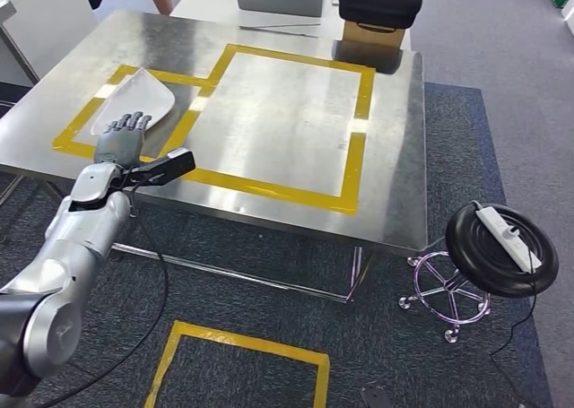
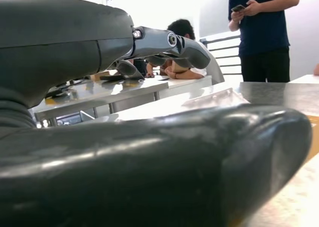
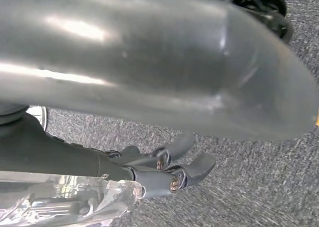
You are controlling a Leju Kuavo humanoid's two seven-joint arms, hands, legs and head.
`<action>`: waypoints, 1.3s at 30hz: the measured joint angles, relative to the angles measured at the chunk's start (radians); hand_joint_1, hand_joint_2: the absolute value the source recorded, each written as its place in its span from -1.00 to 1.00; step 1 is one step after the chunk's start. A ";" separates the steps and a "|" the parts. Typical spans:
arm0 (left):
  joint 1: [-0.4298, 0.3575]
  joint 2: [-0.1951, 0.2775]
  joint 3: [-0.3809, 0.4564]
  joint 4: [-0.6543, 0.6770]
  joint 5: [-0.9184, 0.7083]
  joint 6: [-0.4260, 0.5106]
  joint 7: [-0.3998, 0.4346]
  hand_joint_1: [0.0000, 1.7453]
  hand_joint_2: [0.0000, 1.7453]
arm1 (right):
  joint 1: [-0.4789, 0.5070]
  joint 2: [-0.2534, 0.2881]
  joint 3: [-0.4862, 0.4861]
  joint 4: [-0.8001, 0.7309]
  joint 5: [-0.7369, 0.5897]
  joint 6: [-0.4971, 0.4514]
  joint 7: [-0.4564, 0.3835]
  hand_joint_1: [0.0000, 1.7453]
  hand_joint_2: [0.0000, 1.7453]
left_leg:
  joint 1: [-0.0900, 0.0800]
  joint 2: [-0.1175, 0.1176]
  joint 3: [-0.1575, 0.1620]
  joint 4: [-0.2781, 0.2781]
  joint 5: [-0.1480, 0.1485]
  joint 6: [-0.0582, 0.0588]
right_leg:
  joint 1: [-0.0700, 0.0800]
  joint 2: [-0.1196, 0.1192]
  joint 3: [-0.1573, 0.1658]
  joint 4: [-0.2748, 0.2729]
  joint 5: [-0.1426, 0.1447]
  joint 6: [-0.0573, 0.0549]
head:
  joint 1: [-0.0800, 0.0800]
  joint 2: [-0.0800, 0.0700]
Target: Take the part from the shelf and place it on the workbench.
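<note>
The pale part [image 1: 137,99] lies flat on the workbench [image 1: 291,112], inside the smaller yellow-taped box at its near left corner. The placing looks done, so a clean finish means lifting the left hand [image 1: 122,141] straight back without brushing the part. That hand hovers just beside the part's near edge, fingers spread, holding nothing. The right hand [image 3: 169,164] hangs over carpet, fingers loosely extended, empty.
</note>
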State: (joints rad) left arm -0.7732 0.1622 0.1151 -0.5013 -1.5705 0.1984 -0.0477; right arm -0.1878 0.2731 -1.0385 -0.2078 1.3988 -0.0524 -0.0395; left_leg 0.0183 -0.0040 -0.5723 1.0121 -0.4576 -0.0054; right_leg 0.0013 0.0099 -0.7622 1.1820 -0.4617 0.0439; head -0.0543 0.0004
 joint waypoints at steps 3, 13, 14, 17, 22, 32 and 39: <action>0.000 0.000 0.000 0.000 0.000 -0.001 0.000 -1.00 -1.00 | 0.000 0.000 0.000 0.000 0.000 0.000 0.000 -1.00 -1.00 | -0.010 0.000 -0.038 0.000 0.031 0.006 | 0.003 0.000 -0.012 0.139 -0.063 -0.006 | 0.000 0.000; 0.006 -0.005 -0.001 0.000 0.000 -0.008 0.002 -1.00 -1.00 | -0.010 -0.003 0.000 -0.002 0.000 -0.001 0.000 -1.00 -1.00 | -0.002 0.003 -0.102 -0.011 0.078 -0.025 | 0.046 -0.005 0.217 -0.225 0.042 -0.071 | -0.001 0.000; 0.006 -0.004 -0.001 0.000 0.000 -0.009 0.002 -1.00 -1.00 | -0.012 -0.003 0.000 -0.002 0.000 0.000 0.000 -1.00 -1.00 | -0.003 0.002 -0.114 0.023 0.039 -0.028 | 0.040 -0.007 0.213 -0.237 0.059 -0.071 | -0.003 0.000; 0.007 -0.003 -0.001 0.000 0.000 -0.009 0.002 -1.00 -1.00 | -0.012 -0.003 0.000 -0.002 0.000 0.001 0.000 -1.00 -1.00 | -0.002 0.001 -0.153 0.194 -0.074 -0.045 | 0.030 -0.009 0.175 -0.238 0.092 -0.067 | -0.007 0.000; 0.006 -0.005 -0.001 0.001 0.000 -0.010 0.004 -1.00 -1.00 | -0.012 -0.004 0.000 -0.002 0.000 0.001 0.003 -1.00 -1.00 | 0.023 0.000 -0.024 0.088 -0.005 -0.094 | 0.003 -0.011 0.081 -0.187 0.126 -0.035 | -0.011 0.000; -0.002 -0.015 -0.001 0.002 0.000 -0.011 0.005 -1.00 -1.00 | -0.004 -0.006 0.000 -0.003 -0.001 0.001 0.003 -1.00 -1.00 | 0.011 0.000 -0.062 0.027 0.030 -0.010 | -0.002 -0.007 -0.024 0.104 -0.060 -0.001 | -0.005 0.000; -0.001 -0.014 -0.001 0.002 0.000 -0.010 0.006 -1.00 -1.00 | -0.011 -0.006 0.000 -0.003 -0.002 0.001 0.002 -1.00 -1.00 | 0.006 0.001 -0.131 0.020 0.107 -0.020 | 0.029 -0.003 0.216 -0.116 -0.044 -0.038 | -0.006 0.000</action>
State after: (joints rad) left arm -0.7745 0.1484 0.1140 -0.4995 -1.5705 0.1884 -0.0420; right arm -0.1985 0.2667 -1.0384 -0.2110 1.3972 -0.0514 -0.0370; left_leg 0.0244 -0.0027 -0.7037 1.0316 -0.3510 -0.0250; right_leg 0.0302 0.0073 -0.5459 1.0656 -0.5054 0.0057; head -0.0599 0.0004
